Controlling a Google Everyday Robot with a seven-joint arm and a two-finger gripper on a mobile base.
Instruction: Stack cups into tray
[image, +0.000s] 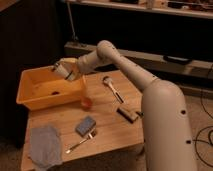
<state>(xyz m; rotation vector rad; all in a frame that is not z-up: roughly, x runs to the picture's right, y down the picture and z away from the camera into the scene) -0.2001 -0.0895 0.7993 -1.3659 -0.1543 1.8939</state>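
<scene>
The yellow-orange tray (35, 97) stands on the back left of the wooden table. My gripper (64, 71) hovers over the tray's right rear corner, above the rim, opening around a tilted pale grey-white cup (60, 69). The red-orange fruit (86, 103) stands on the table right beside the tray's right wall. A small dark spot lies on the tray floor.
A blue-grey sponge block (85, 125) lies in the table's middle, with a metal utensil (80, 144) in front of it and a grey cloth (45, 146) at the front left. A long-handled utensil (112, 88) and a dark block (128, 114) lie right, near my arm.
</scene>
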